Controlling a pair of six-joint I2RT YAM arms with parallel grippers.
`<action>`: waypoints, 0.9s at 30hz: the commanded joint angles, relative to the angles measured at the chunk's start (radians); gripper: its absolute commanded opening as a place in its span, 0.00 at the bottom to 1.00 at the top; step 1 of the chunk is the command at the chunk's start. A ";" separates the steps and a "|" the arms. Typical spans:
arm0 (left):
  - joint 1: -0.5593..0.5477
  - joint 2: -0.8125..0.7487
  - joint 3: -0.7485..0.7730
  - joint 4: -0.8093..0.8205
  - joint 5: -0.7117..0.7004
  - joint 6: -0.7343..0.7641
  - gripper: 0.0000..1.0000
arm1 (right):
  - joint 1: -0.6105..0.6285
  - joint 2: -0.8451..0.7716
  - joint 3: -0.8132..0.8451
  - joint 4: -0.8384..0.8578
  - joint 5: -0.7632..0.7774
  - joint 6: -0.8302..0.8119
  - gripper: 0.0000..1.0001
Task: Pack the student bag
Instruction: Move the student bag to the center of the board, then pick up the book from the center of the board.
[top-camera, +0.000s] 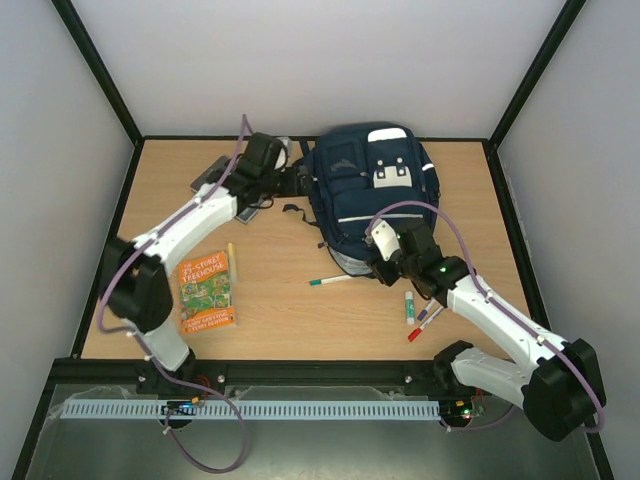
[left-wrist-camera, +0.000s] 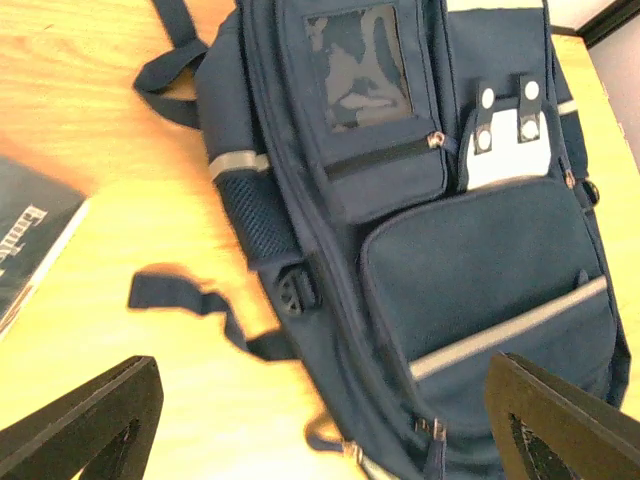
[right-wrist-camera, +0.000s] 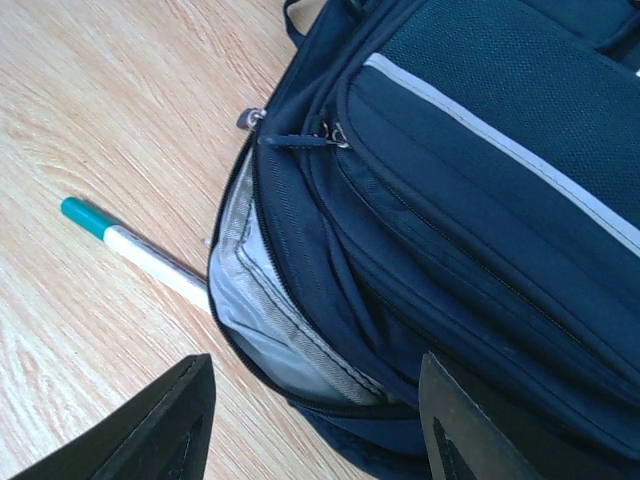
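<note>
**Left gripper** (left-wrist-camera: 322, 368): fingers (left-wrist-camera: 90, 420) spread wide and released, nothing between them. They hover above the left flank of the bag, over a side buckle (left-wrist-camera: 298, 292) and a loose strap (left-wrist-camera: 185, 295) lying on the wood.

**Right gripper** (right-wrist-camera: 315, 362): fingers (right-wrist-camera: 150, 425) apart and unclamped, holding nothing. One finger hangs over bare wood and the other over navy fabric. They straddle the bag's lower corner, where the main zip gapes and pale grey lining (right-wrist-camera: 262, 325) shows. Two zip pulls (right-wrist-camera: 300, 137) sit just above that gap.

**Student bag** (top-camera: 365, 190): navy, lying flat with its front up at the upper centre of the overhead view. Its top is toward the far edge of the table (top-camera: 290, 330). It has a grey-white patch (left-wrist-camera: 505, 165) with four snaps, a clear window pocket (left-wrist-camera: 358, 62) and pale reflective stripes (left-wrist-camera: 510, 330).

**Teal-capped pen** (right-wrist-camera: 130, 250): on the wood at the left of the right wrist view. Its far end runs under the bag's edge.

**Orange paperback** (top-camera: 207, 292): lower left of the overhead view, cover up, beside the left arm. A thin pale stick (top-camera: 232, 260) lies along its right side.

**Dark book** (left-wrist-camera: 30, 250): far left of the left wrist view, white lettering, partly cut off.

**Two markers and a glue stick** (top-camera: 418, 318): a loose cluster at the lower right, beside the right arm. One is white-bodied, one is purple and one is red.
</note>
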 joint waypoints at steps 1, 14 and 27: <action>0.026 -0.142 -0.154 -0.109 -0.056 0.010 0.91 | -0.002 0.007 -0.008 0.011 0.047 0.014 0.57; 0.260 -0.459 -0.555 -0.178 -0.061 -0.022 0.90 | -0.002 0.033 -0.002 0.000 -0.008 0.004 0.57; 0.304 -0.430 -0.688 -0.182 -0.138 -0.033 0.89 | -0.002 0.040 0.002 -0.016 -0.039 -0.002 0.57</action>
